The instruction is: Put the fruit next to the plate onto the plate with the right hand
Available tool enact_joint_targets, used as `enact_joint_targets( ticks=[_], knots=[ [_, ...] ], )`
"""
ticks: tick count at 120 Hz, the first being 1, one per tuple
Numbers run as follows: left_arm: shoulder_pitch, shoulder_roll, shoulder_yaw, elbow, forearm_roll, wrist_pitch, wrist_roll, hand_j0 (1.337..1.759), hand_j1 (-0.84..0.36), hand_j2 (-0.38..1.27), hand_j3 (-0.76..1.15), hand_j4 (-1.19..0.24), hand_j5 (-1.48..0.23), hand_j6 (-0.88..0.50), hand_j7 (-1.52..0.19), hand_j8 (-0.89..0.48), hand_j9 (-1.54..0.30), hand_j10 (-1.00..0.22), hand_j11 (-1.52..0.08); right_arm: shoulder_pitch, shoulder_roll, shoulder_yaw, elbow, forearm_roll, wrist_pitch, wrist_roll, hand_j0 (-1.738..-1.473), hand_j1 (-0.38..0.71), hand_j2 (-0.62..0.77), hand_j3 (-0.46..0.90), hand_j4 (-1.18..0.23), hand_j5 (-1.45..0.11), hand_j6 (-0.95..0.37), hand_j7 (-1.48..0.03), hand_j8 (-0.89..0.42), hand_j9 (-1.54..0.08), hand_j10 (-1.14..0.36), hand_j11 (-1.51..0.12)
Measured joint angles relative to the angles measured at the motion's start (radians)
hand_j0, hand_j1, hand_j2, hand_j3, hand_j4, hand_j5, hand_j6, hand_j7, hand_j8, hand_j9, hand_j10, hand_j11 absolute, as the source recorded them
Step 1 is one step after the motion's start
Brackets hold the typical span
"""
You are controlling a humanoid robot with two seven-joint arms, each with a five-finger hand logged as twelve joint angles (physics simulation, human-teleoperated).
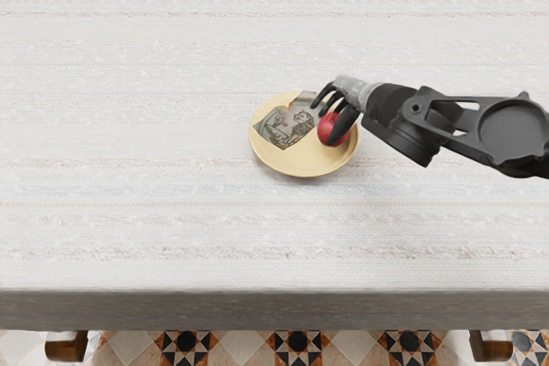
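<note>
The right robot hand (337, 102) curls its fingers around the one red fruit (332, 131), at the 3 o'clock side of the single yellow plate (296, 166) on the surface (129, 83).

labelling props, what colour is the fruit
Red. The fruit shows best in the head view, gripped by the right hand over the yellow plate.

— How was the light?
— Bright and even, seemingly from overhead. The pale table (129, 126) looked nearly washed out.
— Any shadows?
— Only a thin, soft one, which lay under the near rim of the plate (296, 166).
— And the sharpness?
— The tabletop's weave was smeared, and its far edge was blurrier still.
</note>
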Motion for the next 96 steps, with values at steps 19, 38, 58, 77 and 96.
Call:
enact_joint_targets(
  ticks=[19,38,58,77,96],
  knots=[
    [0.0,0.0,0.0,0.0,0.0,0.0,0.0,1.658,0.34,0.0,0.0,-0.01,-0.01,-0.01,-0.01,-0.01,-0.01,-0.01,-0.01,0.003,0.0,0.0,0.0,0.0,-0.014,0.0,-1.658,0.07,-0.01,0.0,-0.37,-0.49,-0.37,-0.48,-0.34,-0.48,-0.36,-0.48],
    [0.0,0.0,0.0,-0.002,0.001,-0.001,0.0,1.658,0.34,0.0,0.0,-0.01,-0.01,-0.01,-0.01,-0.01,-0.01,-0.01,-0.01,0.01,-0.01,0.005,0.001,0.0,-0.014,0.0,-1.658,-0.06,-0.02,0.0,-0.25,-0.33,-0.26,-0.33,-0.24,-0.33,-0.25,-0.33],
    [0.007,0.0,0.0,-0.002,0.0,-0.001,0.0,1.658,0.34,0.0,0.0,-0.01,-0.01,-0.01,-0.01,-0.01,-0.01,-0.01,-0.01,0.012,-0.062,0.023,0.006,0.002,0.0,0.0,-1.658,-0.2,-0.01,0.0,-0.13,-0.17,-0.13,-0.17,-0.12,-0.17,-0.13,-0.17],
    [0.008,0.0,0.001,-0.001,0.0,-0.001,0.0,1.658,0.34,0.0,0.0,-0.01,-0.01,-0.01,-0.01,-0.01,-0.01,-0.01,-0.01,0.0,-0.203,0.104,0.064,0.069,0.189,0.0,-1.658,-0.28,0.0,0.0,-0.06,-0.08,-0.06,-0.08,-0.06,-0.08,-0.06,-0.08],
    [0.006,0.0,0.0,-0.003,0.0,-0.002,0.0,1.658,0.34,0.0,0.0,-0.01,-0.01,-0.01,-0.01,-0.01,-0.01,-0.01,-0.01,-0.073,-0.375,0.247,0.113,0.165,0.52,0.0,-1.658,-0.32,0.0,0.0,-0.03,-0.04,-0.03,-0.04,-0.03,-0.04,-0.03,-0.04]
  ],
)
